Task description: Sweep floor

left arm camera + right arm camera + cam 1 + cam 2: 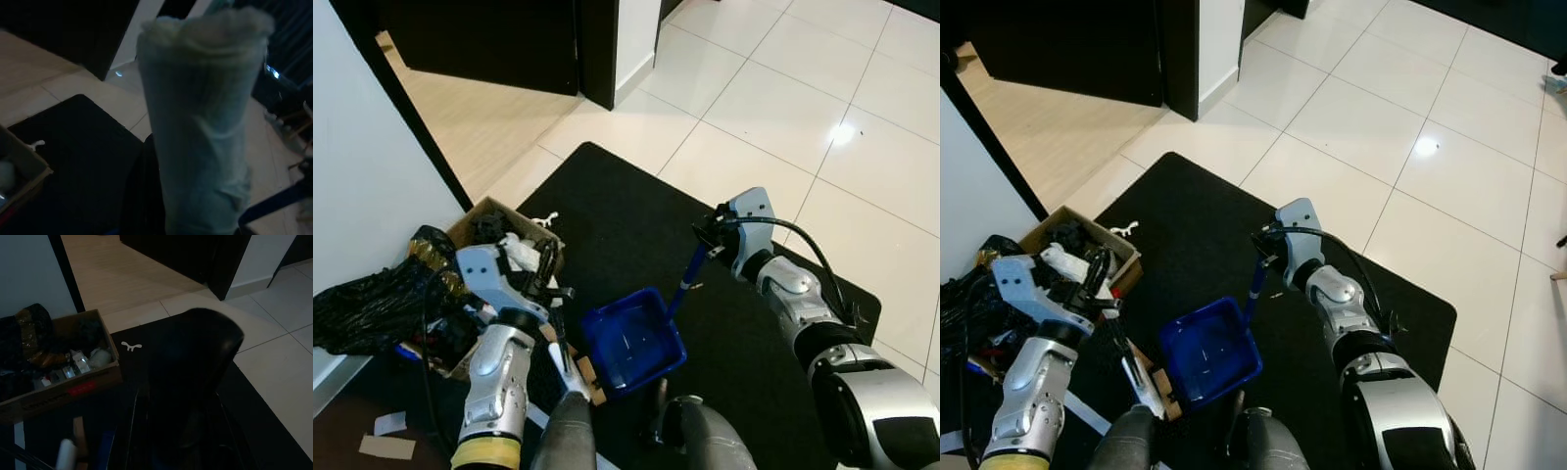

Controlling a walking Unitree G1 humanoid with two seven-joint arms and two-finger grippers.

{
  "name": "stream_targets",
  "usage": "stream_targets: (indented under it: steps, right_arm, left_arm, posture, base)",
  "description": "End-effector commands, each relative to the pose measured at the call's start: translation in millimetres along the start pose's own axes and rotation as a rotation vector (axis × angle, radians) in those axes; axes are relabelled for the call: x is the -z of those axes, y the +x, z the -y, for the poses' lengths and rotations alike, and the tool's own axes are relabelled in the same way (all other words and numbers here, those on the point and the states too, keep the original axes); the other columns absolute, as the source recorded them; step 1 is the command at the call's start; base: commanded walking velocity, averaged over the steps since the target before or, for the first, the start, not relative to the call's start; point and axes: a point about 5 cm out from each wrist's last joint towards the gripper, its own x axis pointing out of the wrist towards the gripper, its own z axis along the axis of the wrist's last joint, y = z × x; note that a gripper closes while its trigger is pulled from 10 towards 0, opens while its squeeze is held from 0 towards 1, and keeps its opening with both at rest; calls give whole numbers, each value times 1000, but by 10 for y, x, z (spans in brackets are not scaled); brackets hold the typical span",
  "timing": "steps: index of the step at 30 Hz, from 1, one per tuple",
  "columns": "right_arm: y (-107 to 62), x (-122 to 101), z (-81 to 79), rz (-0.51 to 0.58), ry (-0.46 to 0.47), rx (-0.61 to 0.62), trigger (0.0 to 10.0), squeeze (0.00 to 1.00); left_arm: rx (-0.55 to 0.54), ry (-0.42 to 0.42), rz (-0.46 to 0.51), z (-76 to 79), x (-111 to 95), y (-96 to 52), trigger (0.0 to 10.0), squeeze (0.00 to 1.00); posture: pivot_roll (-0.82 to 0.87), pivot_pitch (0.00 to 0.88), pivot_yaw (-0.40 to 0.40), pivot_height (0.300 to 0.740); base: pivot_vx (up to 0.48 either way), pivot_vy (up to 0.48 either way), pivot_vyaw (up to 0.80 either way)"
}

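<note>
While the right end effector sits closed on the top of the blue dustpan handle, the blue dustpan rests on the black mat, just ahead of the robot's legs. Left end effector is clamped on a white-handled brush, angled down beside the pan's left edge, with its brown head touching that edge. A cardboard box full of clutter sits by the white wall with a black bag next to it; a small white scrap lies on the mat near the box; white tile floor beyond.
</note>
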Motion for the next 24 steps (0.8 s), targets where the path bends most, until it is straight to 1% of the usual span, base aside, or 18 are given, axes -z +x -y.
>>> stream_targets:
  steps: [1,3,9,11,12,14,15,18,19,22,23,24]
  right_arm:
    - [-51,72,35,-33,-3,4,10000,0]
    - [-45,66,33,-33,-4,4,10000,0]
    - [-35,55,27,-31,-5,1,10000,0]
    - [-33,52,29,-30,-6,1,10000,0]
    - [-33,52,29,-30,-6,1,10000,0]
    - [-33,49,31,-30,-6,2,10000,0]
    - [-32,50,29,-30,-5,2,10000,0]
    - [-32,52,27,-30,-4,2,10000,0]
    - [-32,52,27,-30,-4,2,10000,0]
    - [-35,57,26,-32,-5,1,10000,0]
    - [-38,64,24,-33,-4,0,10000,0]
    - [-39,66,23,-34,-4,0,10000,0]
  left_arm:
    - [-11,-144,10,132,90,46,10000,0]
    - [-23,-149,39,119,41,97,10000,0]
    - [-35,-152,71,84,-35,151,10000,0]
    - [-37,-155,104,63,-139,183,10000,0]
    - [-37,-155,104,63,-139,183,10000,0]
    - [-29,-149,139,50,-268,207,10000,0]
    - [2,-99,164,36,-422,215,10000,0]
    - [33,-49,178,25,-543,211,10000,0]
    - [33,-49,178,25,-543,211,10000,0]
    - [105,55,182,22,-741,176,10000,0]
    - [175,157,160,20,-864,132,10000,0]
    - [196,191,149,19,-898,117,10000,0]
  posture:
    - [325,243,-133,740]
    - [324,243,-135,740]
    - [325,243,-136,740]
    - [328,243,-136,740]
    - [328,243,-136,740]
    - [330,243,-135,740]
    - [334,244,-133,740]
    - [333,246,-133,740]
    - [333,246,-133,740]
    - [337,248,-130,740]
    - [343,251,-129,740]
    - [343,251,-129,740]
  base:
    - [0,0,0]
    - [0,0,0]
    - [0,0,0]
    - [0,0,0]
    - [0,0,0]
    - [0,0,0]
    - [0,0,0]
    - [0,0,0]
    - [0,0,0]
    - [0,0,0]
    - [0,0,0]
    - [0,0,0]
